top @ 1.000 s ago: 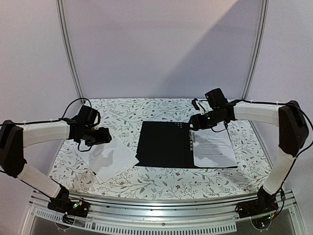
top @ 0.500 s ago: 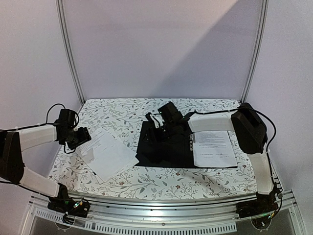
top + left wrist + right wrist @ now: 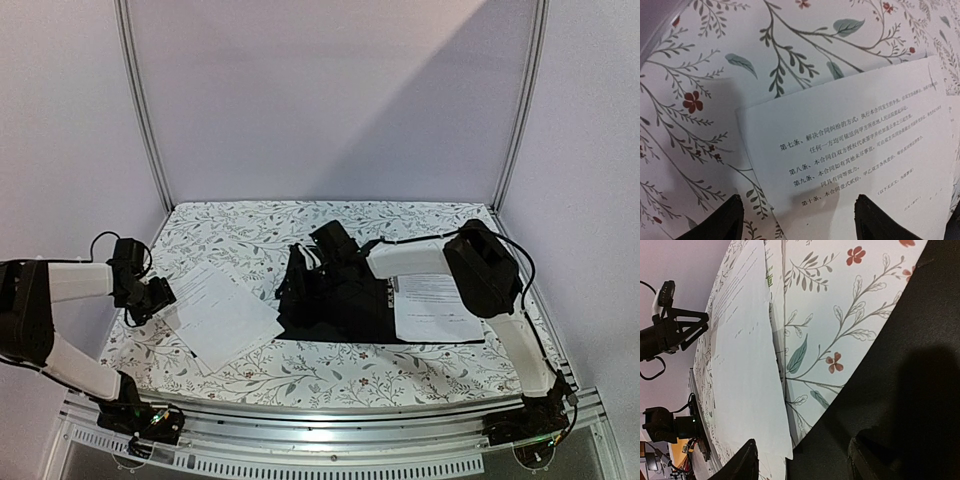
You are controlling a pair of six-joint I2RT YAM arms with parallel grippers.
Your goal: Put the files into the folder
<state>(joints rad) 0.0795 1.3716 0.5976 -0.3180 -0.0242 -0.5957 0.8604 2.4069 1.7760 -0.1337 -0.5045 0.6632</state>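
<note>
Seen from above, the left arm [image 3: 75, 282] reaches out low and almost level on the left side of the table. The left gripper [image 3: 155, 297] hangs at the left edge of a skewed stack of white printed paper sheets [image 3: 222, 318]. The stack lies on a white tablecloth patterned with leafy vines and small red flowers [image 3: 250, 225]. The gripper's two black fingers stand wide apart and hold nothing; the wrist camera shows a corner of the top sheet below the gap. The right arm [image 3: 420, 258] rises from its base at the right, bends at a dark elbow, and stretches leftward across a flat black rectangular folder [image 3: 340, 310] lying open at the table's centre. The right gripper [image 3: 298, 272] sits low at the middle of the folder's left edge. Its fingers are parted and empty — one over the black surface, the other past the folder's edge. Whether it touches the folder cannot be told. A single white printed sheet [image 3: 435, 305] rests on the folder's right half, well apart from the stack. The stack's top sheet carries lines of black Chinese text — clauses beginning 第七条, 第八条, 第九条 and 第十条. The print on the single sheet is too small to read.
</note>
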